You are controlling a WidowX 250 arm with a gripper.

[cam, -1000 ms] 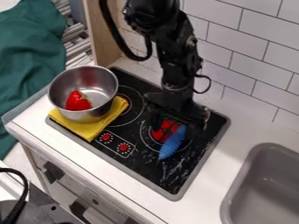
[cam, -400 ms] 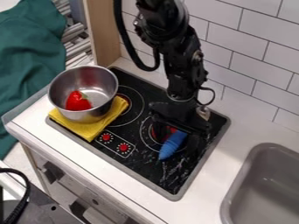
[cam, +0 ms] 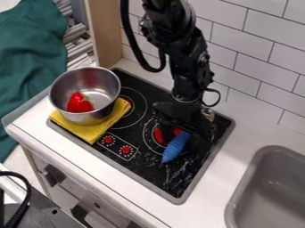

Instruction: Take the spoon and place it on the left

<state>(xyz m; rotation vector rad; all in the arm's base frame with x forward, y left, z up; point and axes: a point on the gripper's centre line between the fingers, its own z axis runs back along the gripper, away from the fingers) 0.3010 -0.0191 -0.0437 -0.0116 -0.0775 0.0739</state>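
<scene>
Gripper [cam: 186, 127] low over the right burner of the stove [cam: 143, 167]; cannot tell whether it is clenched, released or grasping. Spoon: position uncertain. A small pale item [cam: 208, 114] sits just beside the gripper, partly hidden; cannot confirm it as the spoon. Obstacles: blue object [cam: 175, 148] lies aslant, its upper end by the gripper; red pieces [cam: 158, 135] show beneath. On the left, pot [cam: 98, 116] holding red pepper [cam: 79, 103] stands on yellow cloth [cam: 89, 132], occupying that end. Sink [cam: 262, 178] at right.
</scene>
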